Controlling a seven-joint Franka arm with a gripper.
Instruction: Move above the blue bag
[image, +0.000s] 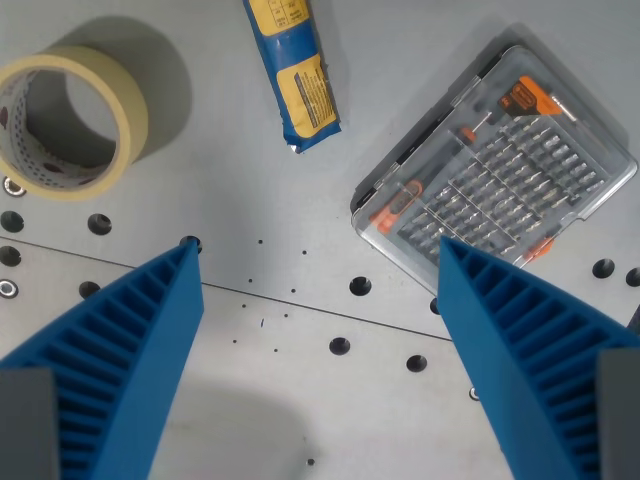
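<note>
Approach step: gripper (320, 290) jaws wide, empty, short of blue bag (293, 70)
Next: shift far, slightly left; bag's far end probably cropped

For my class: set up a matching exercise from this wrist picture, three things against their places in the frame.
Things:
1. tape roll
2. blue bag
3. bit case

Places:
A. top middle
B. the wrist view's right
C. upper left corner

Pairs: 1-C, 2-A, 3-B
</note>
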